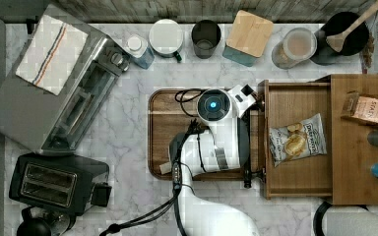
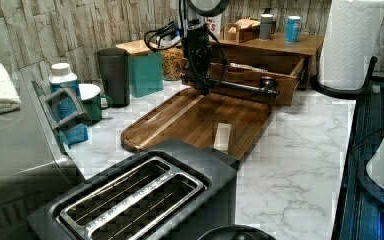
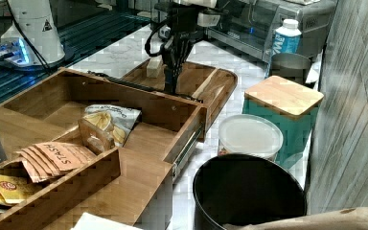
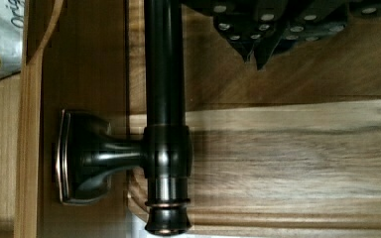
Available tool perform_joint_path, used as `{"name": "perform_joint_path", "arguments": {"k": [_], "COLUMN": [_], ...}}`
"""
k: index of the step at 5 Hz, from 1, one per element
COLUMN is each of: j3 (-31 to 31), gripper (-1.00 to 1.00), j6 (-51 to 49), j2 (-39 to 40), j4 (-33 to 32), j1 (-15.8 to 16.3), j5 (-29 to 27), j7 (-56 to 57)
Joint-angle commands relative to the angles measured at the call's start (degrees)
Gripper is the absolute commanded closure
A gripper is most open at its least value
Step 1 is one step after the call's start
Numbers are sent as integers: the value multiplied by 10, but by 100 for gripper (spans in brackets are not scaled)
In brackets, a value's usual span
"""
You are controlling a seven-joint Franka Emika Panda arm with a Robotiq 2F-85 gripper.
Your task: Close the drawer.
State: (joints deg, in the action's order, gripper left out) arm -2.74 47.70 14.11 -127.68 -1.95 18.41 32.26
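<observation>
At the right edge of the marble worktop (image 1: 128,128) in the top view, the drawer (image 1: 298,105) stands pulled well out of the wooden cabinet (image 1: 362,147), with a crisp packet (image 1: 297,141) lying in it. Its dark metal bar handle (image 2: 240,88) faces the wooden tray (image 1: 165,125), which lies just beside the drawer front. The gripper (image 3: 171,72) hangs upright at the handle's end nearest the worktop's back edge, just outside the drawer front; whether the fingers are clenched, released or grasping the bar, I cannot tell. Judgement: the approach step is in hand and the closing push is not yet begun. The next move calls for firm contact with the front or handle, then a straight, level push toward the cabinet along the slide rails (image 3: 186,148), avoiding any sideways load.
</observation>
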Motion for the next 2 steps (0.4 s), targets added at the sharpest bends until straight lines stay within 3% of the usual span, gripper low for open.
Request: {"name": "perform_joint_path", "arguments": {"k": [1,2], "j3": [-20,-28], "gripper": [100,100], "j6": [-27,-36], "j2": [-9,8], "j4": [40,61], "j1": [-47,-64], "j5": [-18,-41], "j7": [139,186]}}
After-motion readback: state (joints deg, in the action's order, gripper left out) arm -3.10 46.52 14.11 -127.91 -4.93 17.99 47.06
